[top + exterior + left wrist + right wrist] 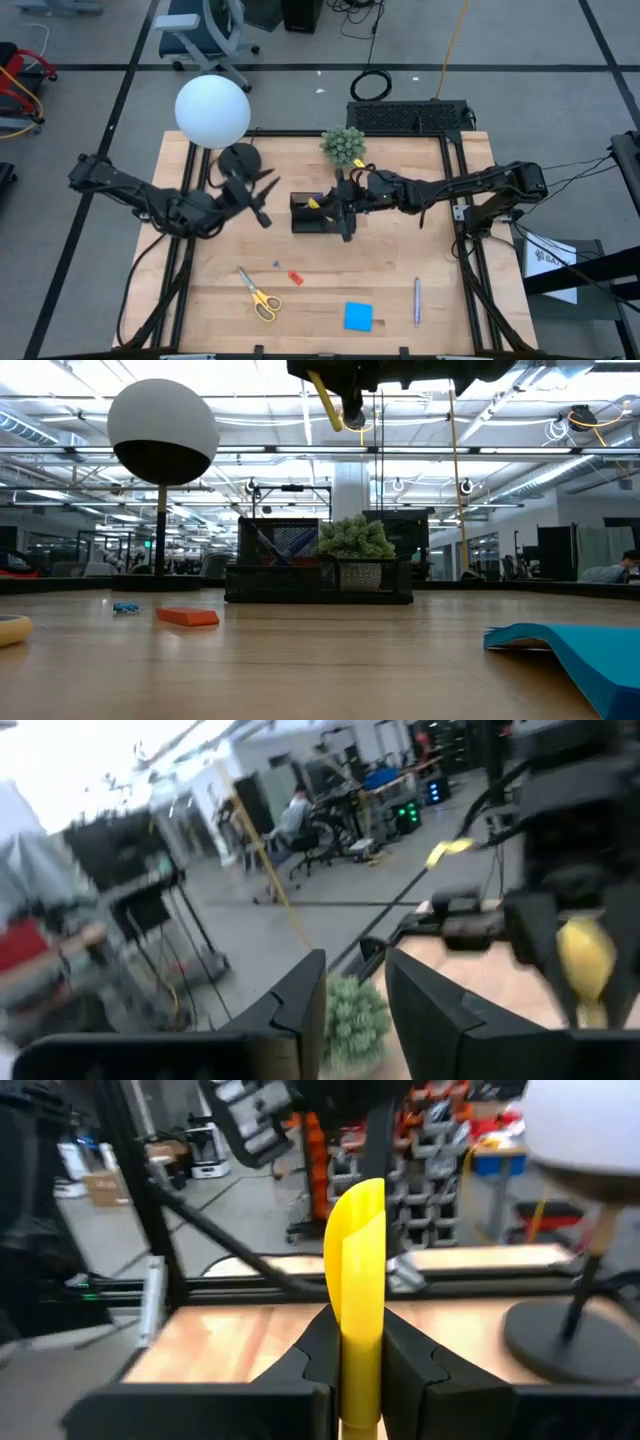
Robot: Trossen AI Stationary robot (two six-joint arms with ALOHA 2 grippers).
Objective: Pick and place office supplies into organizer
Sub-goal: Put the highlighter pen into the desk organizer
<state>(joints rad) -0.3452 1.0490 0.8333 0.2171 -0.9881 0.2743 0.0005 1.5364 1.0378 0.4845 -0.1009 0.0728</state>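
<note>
High view: the right gripper [345, 212] is hovering over the black organizer [318, 216] at mid-table, clenched on a yellow marker [314, 204]. The left gripper [258, 196] is sitting apart to the organizer's left, near the lamp base [239, 158]. Yellow-handled scissors [260, 295], a tiny blue piece [276, 265], a red piece [294, 277], a blue sticky-note pad [358, 316] and a pen [417, 299] are lying on the near half of the table [400, 260]. The green plant ball [343, 145] is sitting just behind the organizer.

Low view: only here is it showing that the organizer [318, 575] is already holding slim pens leaning in its taller left section. The yellow marker [327, 401] is hanging tilted, well above the tray.

Left wrist view: the left gripper [352, 1005] is holding nothing, its fingers [296, 1007] standing apart with a gap; the plant ball [352, 1020] is showing through it.

Right wrist view: the right gripper [357, 1352] is pinching the yellow marker [361, 1280] upright between both fingers.
</note>
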